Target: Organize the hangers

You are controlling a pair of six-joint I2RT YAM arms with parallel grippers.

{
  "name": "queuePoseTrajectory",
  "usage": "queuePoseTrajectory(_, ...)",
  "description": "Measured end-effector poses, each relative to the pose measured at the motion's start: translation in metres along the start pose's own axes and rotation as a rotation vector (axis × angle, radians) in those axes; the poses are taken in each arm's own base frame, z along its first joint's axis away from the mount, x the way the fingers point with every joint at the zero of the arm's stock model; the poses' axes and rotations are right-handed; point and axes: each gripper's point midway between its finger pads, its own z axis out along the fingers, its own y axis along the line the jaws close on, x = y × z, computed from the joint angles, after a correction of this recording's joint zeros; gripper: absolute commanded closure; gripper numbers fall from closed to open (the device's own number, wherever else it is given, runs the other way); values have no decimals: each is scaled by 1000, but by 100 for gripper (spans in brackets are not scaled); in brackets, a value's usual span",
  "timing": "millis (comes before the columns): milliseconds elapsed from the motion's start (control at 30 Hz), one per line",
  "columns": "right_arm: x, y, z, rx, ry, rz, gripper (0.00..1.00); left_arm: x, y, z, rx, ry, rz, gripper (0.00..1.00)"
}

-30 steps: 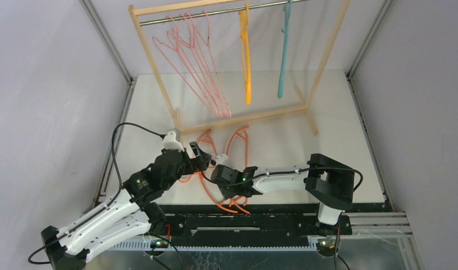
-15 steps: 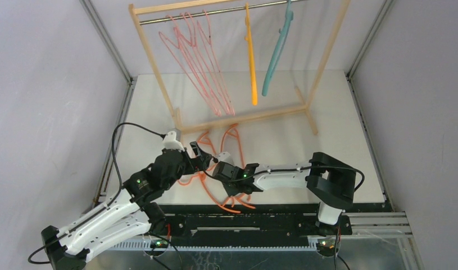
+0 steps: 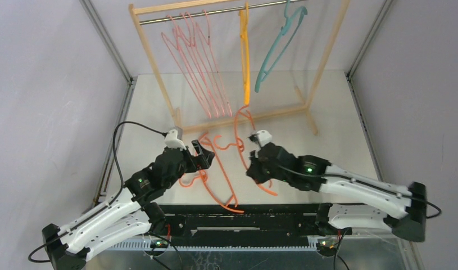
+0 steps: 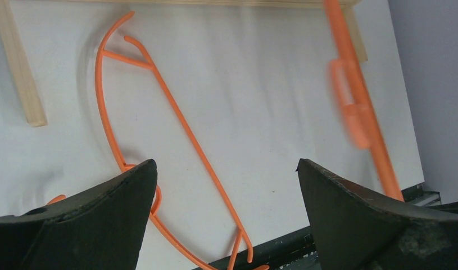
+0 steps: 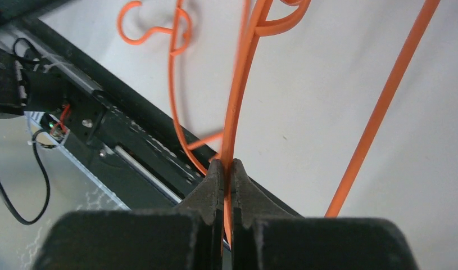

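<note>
Orange hanger (image 5: pixel 237 112), clamped tight in our right gripper (image 5: pixel 226 169), tilts up toward the rack (image 3: pixel 153 62), presumably for hooking. Our left gripper (image 4: pixel 226 166), wide open and empty, hovers over a second orange hanger (image 4: pixel 176 109) on the table (image 4: pixel 271 84).

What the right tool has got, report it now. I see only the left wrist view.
Observer: The right tool is shut on the wire of an orange hanger.
Operator: Now list what is on the rod.
Observer: From the metal rod hang a bunch of pale pink hangers, one yellow-orange hanger and one teal hanger.
Operator: Describe how the teal one sits.
Observer: It hangs tilted, with its lower end swung toward the yellow-orange hanger, which hangs straight down.
</note>
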Motion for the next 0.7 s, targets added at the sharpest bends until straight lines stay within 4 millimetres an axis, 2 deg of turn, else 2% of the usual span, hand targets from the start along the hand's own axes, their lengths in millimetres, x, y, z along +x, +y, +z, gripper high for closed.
queuePoseTrajectory(200, 19, -59, -52, 93, -35, 107, 100, 1, -1, 2, -1, 2, 1, 1)
queuePoseTrajectory(367, 17, -96, -89, 185, -99, 197, 100, 5, 0, 7, -10, 18, 8, 1)
queuePoseTrajectory(433, 5, -106, -105, 221, -138, 241, 100, 6, 0, 8, -12, 22, 12, 1)
queuePoseTrajectory(533, -26, -114, -125, 242, -216, 301, 100, 5, -1, 8, -12, 23, 18, 1)
queuePoseTrajectory(700, -73, -109, -146, 179, -307, 374, 100, -1, -7, 8, 0, 16, 22, 1)
